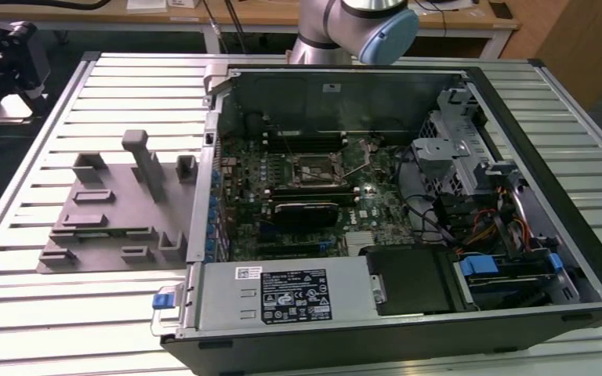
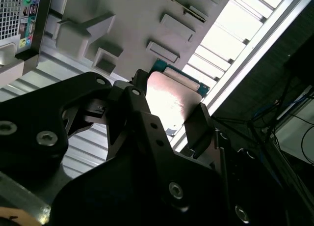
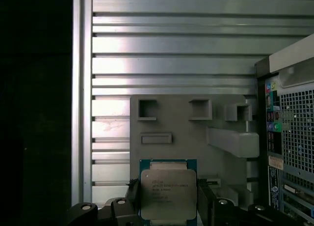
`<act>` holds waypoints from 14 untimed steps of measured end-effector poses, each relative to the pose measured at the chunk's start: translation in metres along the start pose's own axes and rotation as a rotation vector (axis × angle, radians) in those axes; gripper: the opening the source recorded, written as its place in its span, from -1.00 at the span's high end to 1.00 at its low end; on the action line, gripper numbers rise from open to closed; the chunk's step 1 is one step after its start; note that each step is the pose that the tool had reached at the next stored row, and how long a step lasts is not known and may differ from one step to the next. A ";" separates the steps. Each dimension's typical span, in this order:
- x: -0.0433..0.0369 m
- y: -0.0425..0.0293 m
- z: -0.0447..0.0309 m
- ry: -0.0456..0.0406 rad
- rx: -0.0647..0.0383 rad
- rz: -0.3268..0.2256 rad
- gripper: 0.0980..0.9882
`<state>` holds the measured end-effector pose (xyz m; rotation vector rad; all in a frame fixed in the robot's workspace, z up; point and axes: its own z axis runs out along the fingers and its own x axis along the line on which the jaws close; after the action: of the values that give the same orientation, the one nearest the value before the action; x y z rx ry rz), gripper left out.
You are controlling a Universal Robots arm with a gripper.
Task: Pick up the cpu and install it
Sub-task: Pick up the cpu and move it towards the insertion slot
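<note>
Gripper [image 3: 168,199] closed to the width of the cpu [image 3: 168,186]. Its black fingers [image 3: 206,206] press on two opposite edges of the chip, which sits flat between them with the pale metal top facing the first wrist camera. Green board edge shows around the metal lid. The lid carries several lines of small dark print, too fine to make out. In the second wrist view the same hold is seen from the side: cpu [image 2: 171,96] wedged between the finger pads [image 2: 196,125], a green and pale edge showing at its far end. The chip hangs over the grey plastic fixture [image 3: 186,132], clear of it, by the edge nearest the gripper. The fixture's raised blocks and shallow pockets are bare. The fixture [image 1: 113,211] lies on the slatted metal table [image 1: 123,86], just beside the open computer case [image 1: 406,333] on the exterior view's left. The motherboard socket [image 1: 312,167] is near the middle of the case. Labels: a black sheet and a white sticker on the power supply [image 1: 280,298], and a small white sticker [image 1: 331,87] on the case's inner wall. The rear panel [image 3: 289,127] shows coloured ports and small tags. Arm elbow with blue cap [image 1: 385,35] stands behind the case.
</note>
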<state>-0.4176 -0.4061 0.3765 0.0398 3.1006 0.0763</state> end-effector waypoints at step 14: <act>-0.0209 0.0006 0.0009 0.0000 0.000 0.000 0.00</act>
<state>-0.3966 -0.4060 0.3765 0.0396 3.1006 0.0764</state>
